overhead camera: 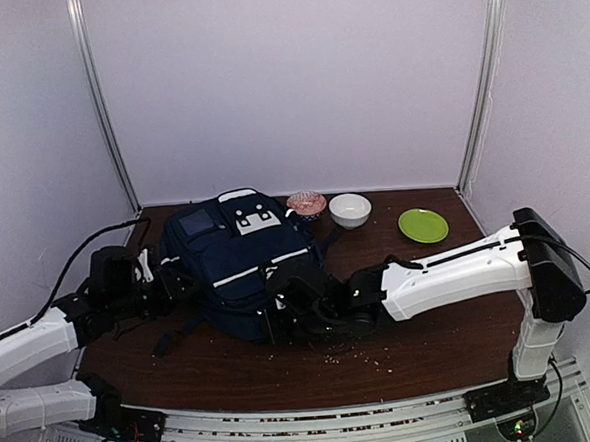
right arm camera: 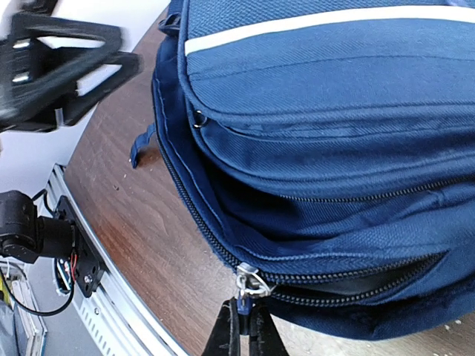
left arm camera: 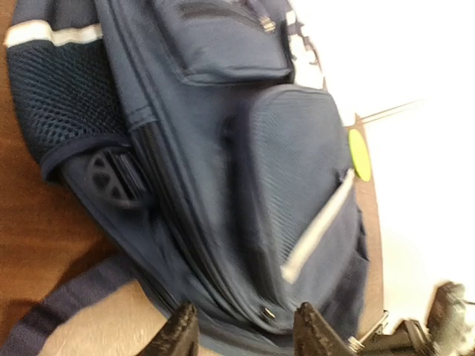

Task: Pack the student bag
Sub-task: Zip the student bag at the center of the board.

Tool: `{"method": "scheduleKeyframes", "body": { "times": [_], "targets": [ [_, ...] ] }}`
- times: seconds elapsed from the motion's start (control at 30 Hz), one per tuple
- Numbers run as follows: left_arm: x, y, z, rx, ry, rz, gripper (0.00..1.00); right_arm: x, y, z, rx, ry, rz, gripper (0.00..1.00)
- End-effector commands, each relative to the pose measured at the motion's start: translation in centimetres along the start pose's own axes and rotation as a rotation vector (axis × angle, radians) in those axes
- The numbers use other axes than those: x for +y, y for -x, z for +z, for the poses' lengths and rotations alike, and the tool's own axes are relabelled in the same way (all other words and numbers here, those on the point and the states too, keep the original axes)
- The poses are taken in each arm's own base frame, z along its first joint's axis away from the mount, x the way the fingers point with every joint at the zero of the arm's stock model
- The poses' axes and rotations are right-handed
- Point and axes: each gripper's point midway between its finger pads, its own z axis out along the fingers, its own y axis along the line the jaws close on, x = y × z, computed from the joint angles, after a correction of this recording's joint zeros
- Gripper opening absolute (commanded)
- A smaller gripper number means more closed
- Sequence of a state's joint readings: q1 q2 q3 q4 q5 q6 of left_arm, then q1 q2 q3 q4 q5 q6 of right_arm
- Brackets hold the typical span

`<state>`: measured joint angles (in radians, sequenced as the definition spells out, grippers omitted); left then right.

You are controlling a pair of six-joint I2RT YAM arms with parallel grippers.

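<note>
Our left gripper (left arm camera: 243, 315) has its jaws apart with nothing between them. The student bag (left arm camera: 245, 185) lies flat on the brown table (left arm camera: 44, 222) straight ahead of those jaws, its zippered edge just beyond the fingertips and its mesh side pocket (left arm camera: 59, 96) farther ahead to the left. A dark strap (left arm camera: 67, 304) trails off to the left of the jaws. Our right gripper (right arm camera: 243, 317) has its jaws pressed together on the metal zipper pull (right arm camera: 249, 283) at the bag's lower seam, the bag's bulk directly beyond the tips. From above, we see the bag between both grippers, with a pink bowl (overhead camera: 306, 202), a white bowl (overhead camera: 349, 210) and a green plate (overhead camera: 423, 225) well beyond the right jaws.
</note>
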<state>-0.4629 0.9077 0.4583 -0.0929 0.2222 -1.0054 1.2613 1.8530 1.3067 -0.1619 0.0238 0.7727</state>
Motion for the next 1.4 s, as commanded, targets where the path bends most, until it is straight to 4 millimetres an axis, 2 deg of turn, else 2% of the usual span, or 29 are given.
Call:
{"method": "scheduleKeyframes", "body": {
  "times": [0.0, 0.13, 0.23, 0.43, 0.53, 0.7, 0.87, 1.1, 1.2, 1.37],
  "targets": [
    [1.0, -1.4, -3.0, -0.037, 0.026, -0.047, 0.82, 3.4, 0.8, -0.1, -0.001, 0.112, -0.034, 0.0],
    [1.3, -3.0, -5.0, -0.058, -0.001, -0.148, 0.86, 3.9, 0.7, 0.3, 0.009, 0.123, -0.043, 0.0],
    [0.8, -3.9, -5.2, -0.061, -0.025, -0.227, 0.89, 3.9, 0.6, 0.5, 0.017, 0.116, -0.055, 0.0],
    [-1.5, -5.5, -2.9, 0.012, -0.013, -0.307, 0.89, 2.9, 0.5, 0.5, 0.018, 0.065, -0.088, 0.0],
    [-2.3, -5.1, -2.0, -0.017, -0.014, -0.343, 0.9, 2.5, 0.4, 0.5, 0.018, 0.05, -0.097, 0.0],
    [-3.9, -3.6, -1.3, -0.078, -0.061, -0.372, 0.98, 2.3, 0.0, 0.7, 0.024, 0.051, -0.096, 0.0],
    [-5.0, -5.0, 1.0, 0.016, -0.053, -0.348, 0.97, 2.6, 0.2, 0.8, 0.019, 0.063, -0.095, 0.0],
    [-5.0, -6.5, 2.4, 0.057, -0.047, -0.342, 0.85, 2.9, 0.3, 0.6, 0.017, 0.071, -0.103, 0.0],
    [-4.7, -6.5, 2.7, 0.05, -0.042, -0.337, 0.75, 2.9, 0.2, 0.5, 0.021, 0.072, -0.109, 0.0],
    [-4.2, -6.4, 3.4, 0.033, -0.029, -0.325, 0.49, 2.8, -0.4, 0.0, 0.031, 0.058, -0.13, 0.0]
  ]
}}
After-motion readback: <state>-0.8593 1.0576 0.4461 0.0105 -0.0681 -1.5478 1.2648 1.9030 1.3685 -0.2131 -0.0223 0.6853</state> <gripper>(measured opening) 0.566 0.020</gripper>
